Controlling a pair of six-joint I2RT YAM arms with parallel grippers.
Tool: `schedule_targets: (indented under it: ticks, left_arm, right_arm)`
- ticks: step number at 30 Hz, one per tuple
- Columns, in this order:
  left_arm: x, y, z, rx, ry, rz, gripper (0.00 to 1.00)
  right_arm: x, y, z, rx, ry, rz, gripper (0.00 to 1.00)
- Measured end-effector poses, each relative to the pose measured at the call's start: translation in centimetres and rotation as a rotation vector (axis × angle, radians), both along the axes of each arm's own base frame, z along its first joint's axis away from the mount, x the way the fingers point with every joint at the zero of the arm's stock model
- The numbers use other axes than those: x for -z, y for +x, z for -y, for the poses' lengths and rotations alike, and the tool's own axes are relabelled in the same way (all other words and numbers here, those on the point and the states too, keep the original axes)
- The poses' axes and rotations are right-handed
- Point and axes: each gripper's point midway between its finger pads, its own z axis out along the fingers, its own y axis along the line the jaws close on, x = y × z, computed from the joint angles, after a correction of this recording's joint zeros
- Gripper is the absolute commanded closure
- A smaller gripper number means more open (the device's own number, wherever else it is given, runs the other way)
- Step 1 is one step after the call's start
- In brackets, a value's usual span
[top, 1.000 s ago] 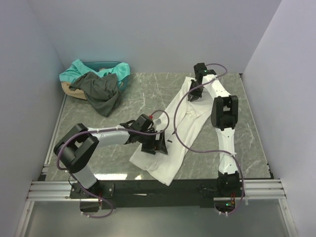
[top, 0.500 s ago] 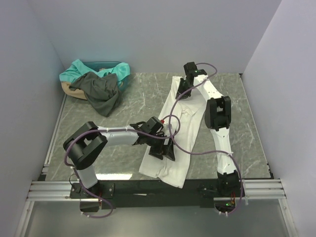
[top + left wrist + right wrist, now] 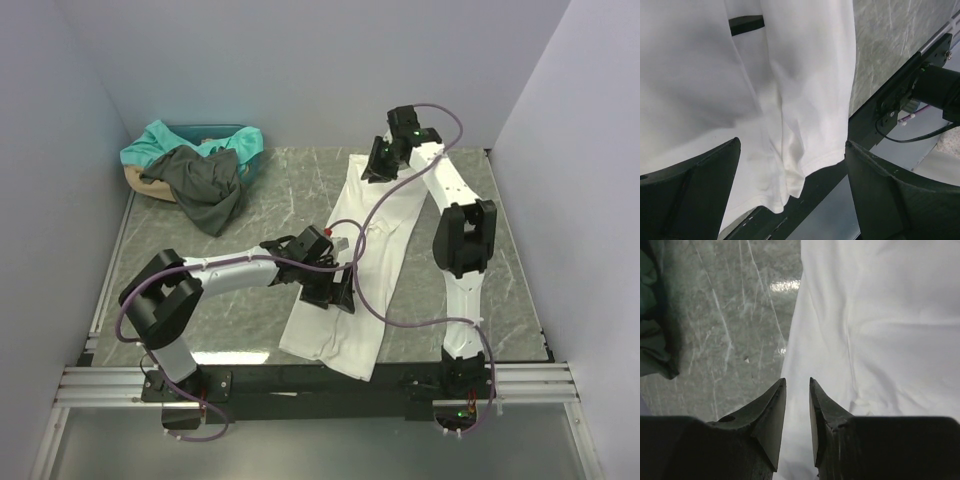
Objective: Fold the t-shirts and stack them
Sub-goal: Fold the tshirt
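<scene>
The white t-shirt point(image 3: 375, 215) lies folded into a long strip from the back of the table to its front edge. Its hem point(image 3: 805, 165) hangs over that edge. A small black mark point(image 3: 747, 22) shows on it. My left gripper point(image 3: 335, 290) hovers over the strip's near half, jaws wide open and empty point(image 3: 792, 145). My right gripper point(image 3: 378, 165) is at the strip's far end, jaws a narrow gap apart above the cloth's left edge point(image 3: 797, 380). The dark grey t-shirt point(image 3: 205, 185) and the teal t-shirt point(image 3: 160, 140) are heaped at the back left.
A teal-blue bin point(image 3: 135, 178) holds the teal and grey shirts, and the grey one spills onto the marble table point(image 3: 280, 190). The black rail frame point(image 3: 900, 95) runs along the front edge. Grey walls close in the left, back and right.
The white shirt was dragged from a slant into a straighter strip. My left gripper moved slightly right along it. My right arm's elbow swung right while its gripper stayed at the far end.
</scene>
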Motion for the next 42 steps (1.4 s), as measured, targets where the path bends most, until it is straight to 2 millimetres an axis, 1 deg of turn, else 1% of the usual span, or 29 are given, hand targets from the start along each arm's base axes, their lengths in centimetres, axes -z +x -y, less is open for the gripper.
schedule_targets:
  ticks: [2, 4, 5, 8, 12, 16, 20, 23, 28, 34, 38, 42]
  left_arm:
    - [0.0, 0.1, 0.0, -0.004, 0.001, 0.005, 0.08]
    - [0.0, 0.1, 0.0, -0.006, 0.005, 0.003, 0.08]
    - [0.0, 0.1, 0.0, -0.007, 0.006, 0.003, 0.08]
    - [0.3, 0.3, -0.2, -0.017, 0.021, 0.003, 0.08]
    - [0.9, 0.4, -0.2, -0.036, 0.043, -0.017, 0.08]
    - [1.8, 0.4, -0.2, -0.060, 0.065, -0.042, 0.08]
    - [2.9, 0.5, -0.3, -0.083, 0.093, -0.065, 0.08]
    - [3.0, 0.6, -0.1, -0.100, 0.088, -0.078, 0.08]
    - [3.0, 0.7, 0.6, -0.116, 0.070, -0.099, 0.08]
    - [2.9, 0.8, 2.1, -0.105, 0.045, -0.143, 0.08]
    - [2.8, 0.7, 2.8, -0.092, 0.032, -0.154, 0.08]
    - [2.7, 0.7, 3.2, -0.086, 0.029, -0.153, 0.08]
  right_arm:
    - [-0.6, -0.6, 0.5, 0.005, -0.019, 0.011, 0.67]
    - [0.1, -1.2, 1.0, 0.012, -0.044, -0.002, 0.67]
    - [0.7, -1.4, 1.3, 0.016, -0.056, -0.014, 0.67]
    - [3.5, -2.5, 2.1, 0.028, -0.099, -0.077, 0.67]
    - [6.6, -3.1, 2.9, 0.043, -0.149, -0.138, 0.68]
    - [8.2, -4.0, 3.7, 0.055, -0.184, -0.175, 0.67]
    - [9.5, -3.9, 4.0, 0.064, -0.207, -0.191, 0.68]
    - [11.2, -4.0, 4.1, 0.068, -0.218, -0.221, 0.69]
    - [11.4, -2.6, 3.8, 0.080, -0.215, -0.210, 0.71]
    - [11.3, -1.4, 3.4, 0.087, -0.208, -0.212, 0.71]
    - [11.2, -0.3, 2.6, 0.081, -0.191, -0.206, 0.71]
    - [11.0, 0.6, 1.2, 0.070, -0.157, -0.192, 0.69]
